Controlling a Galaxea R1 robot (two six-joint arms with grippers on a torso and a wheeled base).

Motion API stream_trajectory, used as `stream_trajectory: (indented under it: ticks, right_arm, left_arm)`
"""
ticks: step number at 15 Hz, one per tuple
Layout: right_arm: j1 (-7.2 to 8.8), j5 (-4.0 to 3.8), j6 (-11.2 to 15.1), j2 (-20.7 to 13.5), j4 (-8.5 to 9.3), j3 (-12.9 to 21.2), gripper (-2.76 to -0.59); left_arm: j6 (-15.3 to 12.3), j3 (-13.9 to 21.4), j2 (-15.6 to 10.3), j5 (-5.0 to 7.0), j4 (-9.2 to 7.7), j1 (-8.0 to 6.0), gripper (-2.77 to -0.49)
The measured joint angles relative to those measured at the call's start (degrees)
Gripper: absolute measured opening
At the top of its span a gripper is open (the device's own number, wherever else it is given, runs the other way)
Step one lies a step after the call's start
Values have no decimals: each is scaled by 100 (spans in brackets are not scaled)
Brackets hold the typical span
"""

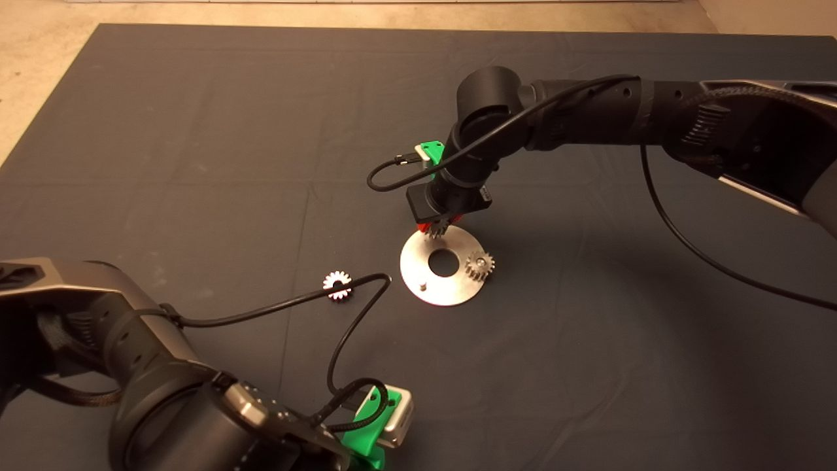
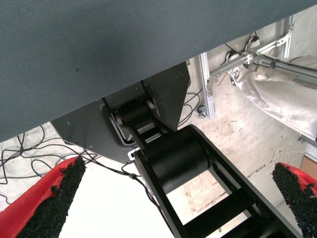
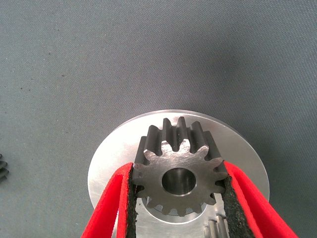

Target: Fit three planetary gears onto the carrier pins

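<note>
Left gripper point(image 2: 163, 198) parked at lower left, jaws wide apart, empty. Loose gear point(image 1: 337, 285) flat on mat point(image 1: 196, 131), left of disc point(image 1: 418, 261). Bare pin point(image 1: 423, 285) at disc's near edge. Right gripper point(image 3: 178, 198) above disc's far edge, jaws clamped on second gear point(image 3: 179, 173). Third gear point(image 1: 480, 265) seated on right-hand pin.

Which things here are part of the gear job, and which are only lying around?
Part of the job:
- gear held in right claw
- gear seated on a pin
- loose gear on mat
- carrier disc
- bare pin

Lying about:
- left claw, open, parked off the mat's edge
- dark mat
</note>
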Motion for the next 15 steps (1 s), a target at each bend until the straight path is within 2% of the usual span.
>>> stream_trajectory:
  ticks: [7, 15]
  right_arm:
    - [0, -6, 0, 1, 0, 0, -237]
    - [4, -15, -2, 12, -2, 0, -220]
  left_arm:
    - [0, 0, 2, -2, 0, 0, -50]
    - [0, 0, 2, 0, 0, 0, -50]
